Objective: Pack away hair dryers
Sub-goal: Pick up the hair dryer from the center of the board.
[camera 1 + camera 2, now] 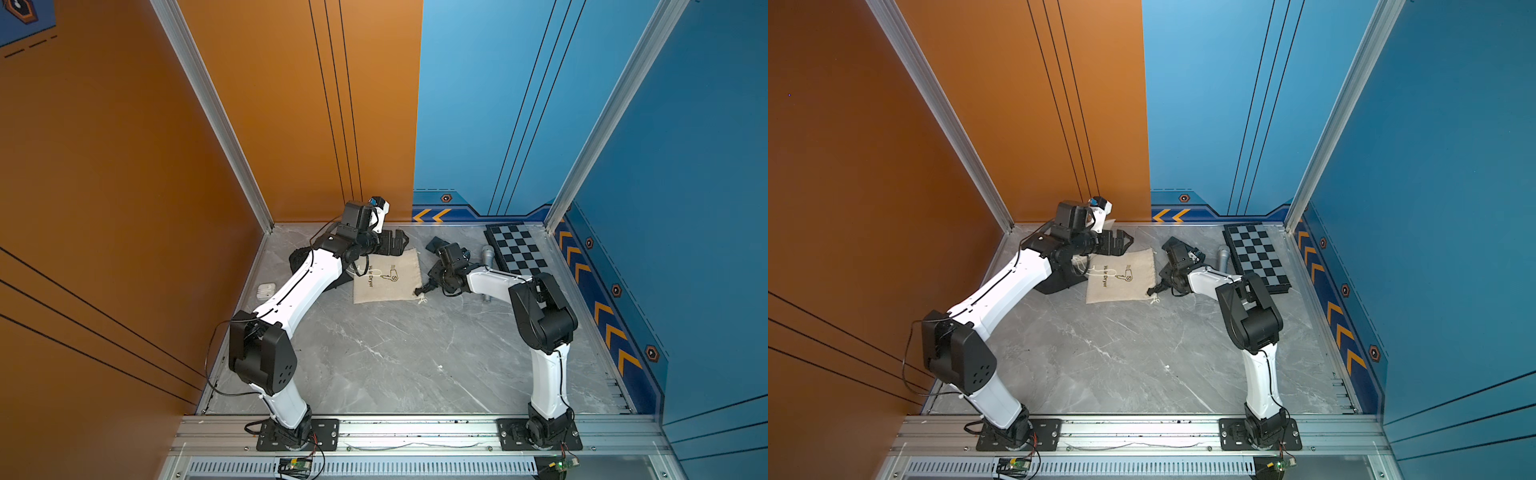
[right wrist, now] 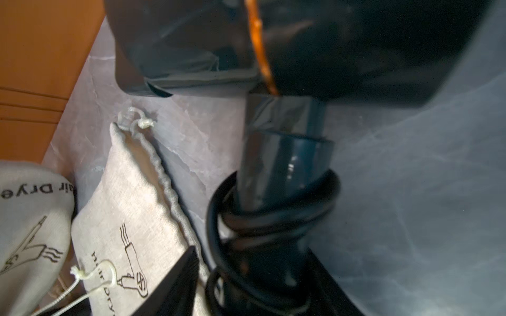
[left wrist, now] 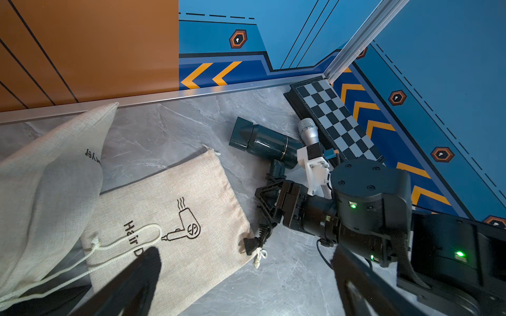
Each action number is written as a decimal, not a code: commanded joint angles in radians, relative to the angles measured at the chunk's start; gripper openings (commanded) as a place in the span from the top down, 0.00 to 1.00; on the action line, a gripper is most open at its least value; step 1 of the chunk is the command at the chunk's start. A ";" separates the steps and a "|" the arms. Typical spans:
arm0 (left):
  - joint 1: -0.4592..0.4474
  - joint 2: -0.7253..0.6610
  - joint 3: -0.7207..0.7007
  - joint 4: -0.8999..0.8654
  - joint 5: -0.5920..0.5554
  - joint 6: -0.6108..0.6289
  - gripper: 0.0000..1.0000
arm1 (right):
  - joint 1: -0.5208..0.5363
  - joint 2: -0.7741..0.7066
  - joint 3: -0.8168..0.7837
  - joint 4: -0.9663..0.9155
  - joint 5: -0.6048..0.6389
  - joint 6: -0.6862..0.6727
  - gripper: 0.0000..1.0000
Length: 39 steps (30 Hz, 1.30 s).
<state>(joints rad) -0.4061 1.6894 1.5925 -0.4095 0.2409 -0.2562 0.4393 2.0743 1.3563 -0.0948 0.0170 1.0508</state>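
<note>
Hair dryer (image 3: 264, 145), black, one unit: where is it lying?
— It is lying on its side on the marble table (image 1: 415, 353), at about 12 o'clock from the table's middle. Its cord (image 2: 273, 216) is winding round the handle, and its plug (image 3: 250, 243) is touching a corner of the flat bag (image 3: 169, 213).
— Right gripper (image 2: 254, 262): is it holding anything?
— Its fingers are straddling the corded handle, partly parted; whether they are pressing on it I cannot tell.
— Left gripper (image 1: 401, 242)?
— It is hanging at 11 o'clock, jaws spread wide, carrying nothing, near the flat bag's far edge.
— Other stock?
— Fuller bag (image 3: 49, 169) is sitting just beside the flat one, overlapping one edge of it. Microphone (image 3: 308, 131) is lying at 1 o'clock, between the dryer and the chessboard (image 3: 336, 120), which is resting at 2 o'clock against the wall. White earbud case (image 1: 264, 289) is sitting near 9 o'clock, at the table's edge
</note>
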 commanded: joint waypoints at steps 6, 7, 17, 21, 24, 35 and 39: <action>0.005 -0.043 0.018 -0.009 0.034 -0.020 0.01 | -0.011 -0.039 0.014 -0.081 0.054 -0.081 0.74; 0.005 -0.042 0.020 -0.009 0.035 -0.021 0.01 | -0.014 -0.057 0.008 -0.082 0.063 -0.101 0.76; 0.006 -0.026 0.054 -0.026 0.052 -0.031 0.01 | -0.037 -0.277 -0.072 -0.129 0.049 -0.370 0.81; 0.005 -0.026 0.057 -0.026 0.054 -0.023 0.01 | -0.059 -0.381 -0.140 -0.139 -0.037 -0.438 0.82; 0.006 -0.025 0.058 -0.026 0.062 -0.008 0.01 | -0.078 -0.458 -0.184 -0.145 -0.132 -0.483 0.82; 0.021 -0.056 0.070 -0.068 0.278 0.152 0.00 | -0.083 -0.796 -0.348 -0.208 -0.382 -0.766 0.82; 0.048 -0.053 0.083 -0.120 0.389 0.239 0.00 | -0.074 -0.869 -0.353 -0.258 -0.418 -0.810 0.82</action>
<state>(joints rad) -0.3782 1.6653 1.6417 -0.4675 0.5007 -0.1173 0.3546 1.2613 1.0039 -0.3420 -0.3309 0.3309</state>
